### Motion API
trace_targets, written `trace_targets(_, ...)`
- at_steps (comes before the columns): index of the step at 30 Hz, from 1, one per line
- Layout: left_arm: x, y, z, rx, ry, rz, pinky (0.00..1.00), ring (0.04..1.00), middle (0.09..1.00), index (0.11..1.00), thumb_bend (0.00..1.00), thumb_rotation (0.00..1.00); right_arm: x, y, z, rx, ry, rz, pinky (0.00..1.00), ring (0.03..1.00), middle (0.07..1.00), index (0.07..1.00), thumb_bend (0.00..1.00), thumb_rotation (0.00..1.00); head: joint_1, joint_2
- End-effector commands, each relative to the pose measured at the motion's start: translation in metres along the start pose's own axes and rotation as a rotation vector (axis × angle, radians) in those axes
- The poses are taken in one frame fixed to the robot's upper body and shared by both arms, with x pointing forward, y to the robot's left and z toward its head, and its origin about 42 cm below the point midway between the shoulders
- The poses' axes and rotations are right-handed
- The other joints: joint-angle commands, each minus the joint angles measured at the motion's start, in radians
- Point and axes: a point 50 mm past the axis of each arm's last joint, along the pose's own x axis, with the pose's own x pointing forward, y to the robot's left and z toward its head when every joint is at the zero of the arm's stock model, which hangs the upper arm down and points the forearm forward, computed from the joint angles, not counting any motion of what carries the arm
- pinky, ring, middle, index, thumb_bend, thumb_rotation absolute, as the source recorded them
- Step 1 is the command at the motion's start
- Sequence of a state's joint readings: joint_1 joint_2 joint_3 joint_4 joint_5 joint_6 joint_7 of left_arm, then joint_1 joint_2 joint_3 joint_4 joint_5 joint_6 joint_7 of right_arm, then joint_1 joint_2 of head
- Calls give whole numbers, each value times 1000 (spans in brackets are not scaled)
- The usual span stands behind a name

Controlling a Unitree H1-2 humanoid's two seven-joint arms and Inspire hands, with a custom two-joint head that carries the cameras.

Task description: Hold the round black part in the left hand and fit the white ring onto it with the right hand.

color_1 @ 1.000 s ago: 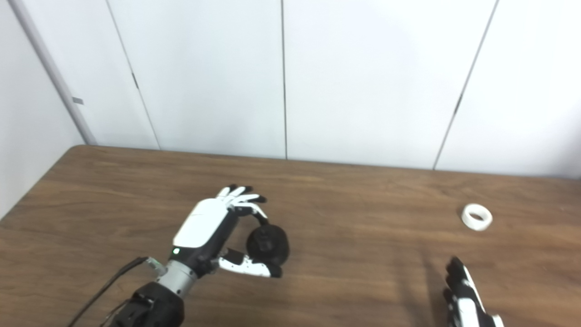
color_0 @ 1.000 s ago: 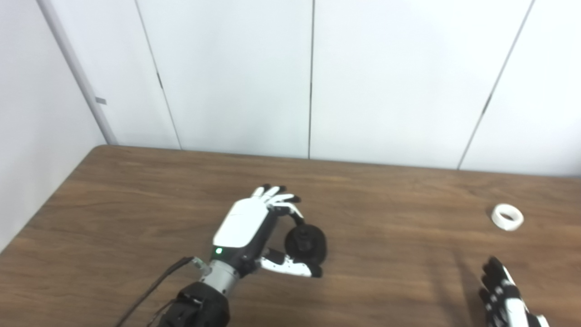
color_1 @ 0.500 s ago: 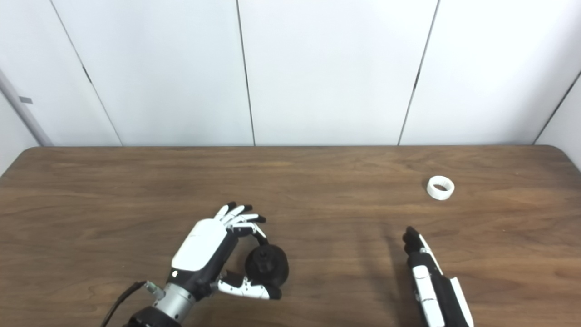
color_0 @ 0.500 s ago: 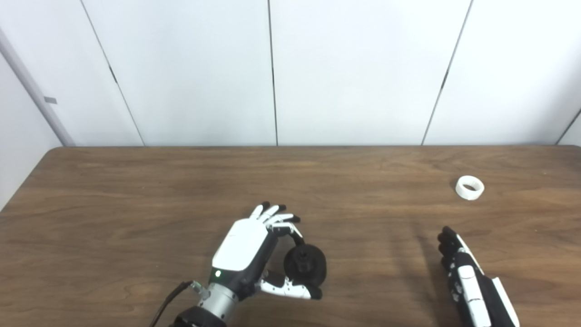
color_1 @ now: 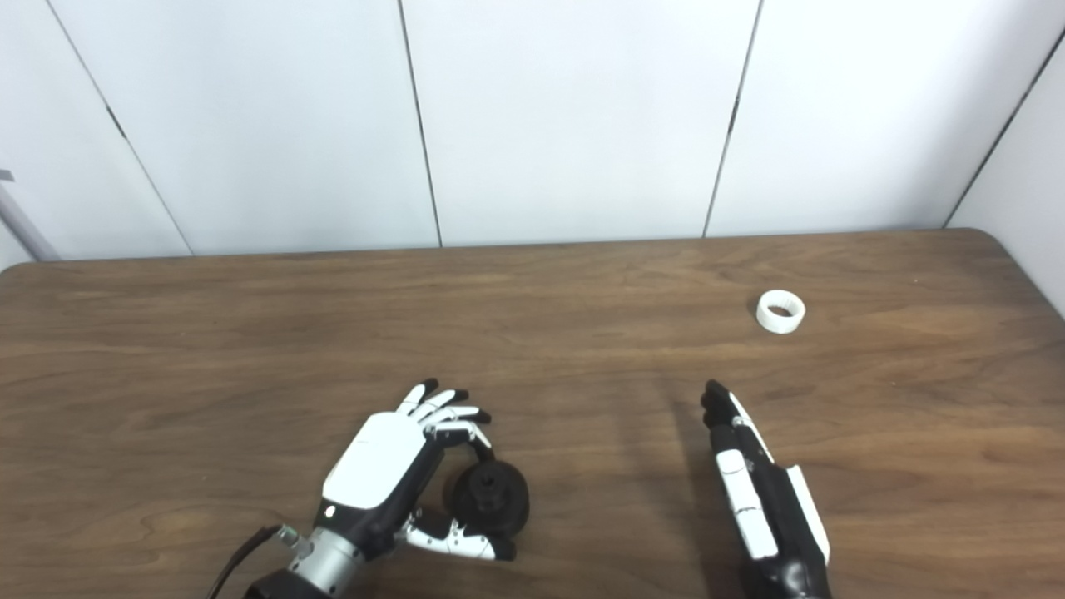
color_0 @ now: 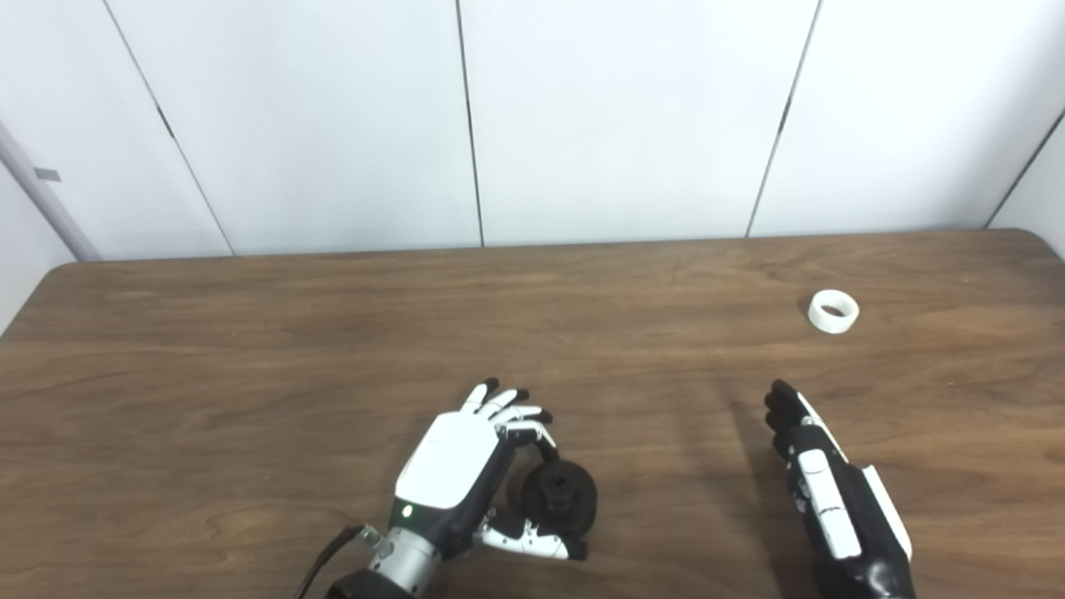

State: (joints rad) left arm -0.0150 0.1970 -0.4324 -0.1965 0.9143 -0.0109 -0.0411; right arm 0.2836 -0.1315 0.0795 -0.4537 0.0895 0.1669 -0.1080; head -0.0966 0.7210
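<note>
left hand [color_0: 466,466] grips black part [color_0: 559,497] | white ring [color_0: 834,312] apart on table [color_0: 250,349]

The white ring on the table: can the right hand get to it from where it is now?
Probably yes. The white ring lies alone on the bare table, beyond the right hand and slightly to its right. Nothing stands between them, and that hand holds nothing.

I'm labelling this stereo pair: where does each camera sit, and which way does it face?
Left eye view: on the head, looking down at the brown wooden table; shows left hand holding the round black part, and right hand.
Right eye view: beside it, offset rightward, same downward look, same hands.
Shared: small white ring lying far right, white wall panels.
</note>
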Motion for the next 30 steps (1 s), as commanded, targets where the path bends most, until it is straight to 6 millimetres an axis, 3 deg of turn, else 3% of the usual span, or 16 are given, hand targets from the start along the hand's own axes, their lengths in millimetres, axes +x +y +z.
trace_targets(1, 4, 7, 0, 36, -37, 54, 1000, 903, 796, 485, 524, 53, 2, 17, 17, 58, -73, -22, 994, 959, 945, 921, 474, 858, -5, 1)
trace_targets(11, -3, 0, -11, 73, -42, 69, 1000, 888, 785, 484, 524, 52, 8, 12, 27, -17, -76, -36, 963, 970, 949, 899, 495, 765, -34, 10)
trace_targets(17, -4, 2, -12, 68, -41, 81, 1000, 882, 778, 484, 524, 52, 18, 0, 45, -135, -113, -88, 892, 944, 933, 878, 502, 601, -45, 10)
trace_targets(20, -4, 3, -12, 72, -40, 81, 1000, 878, 778, 484, 524, 52, 27, -12, 58, -230, -119, -162, 927, 945, 916, 834, 549, 482, -52, 11)
trace_targets(24, -6, 3, -14, 69, -38, 83, 1000, 871, 775, 484, 524, 52, 45, -30, 77, -336, -135, -252, 976, 961, 917, 737, 683, 274, -70, 11)
trace_targets(30, -8, 5, -19, 63, -35, 81, 1000, 872, 775, 484, 523, 51, 75, -60, 96, -560, -160, -301, 971, 954, 915, 700, 778, 261, -68, 7)
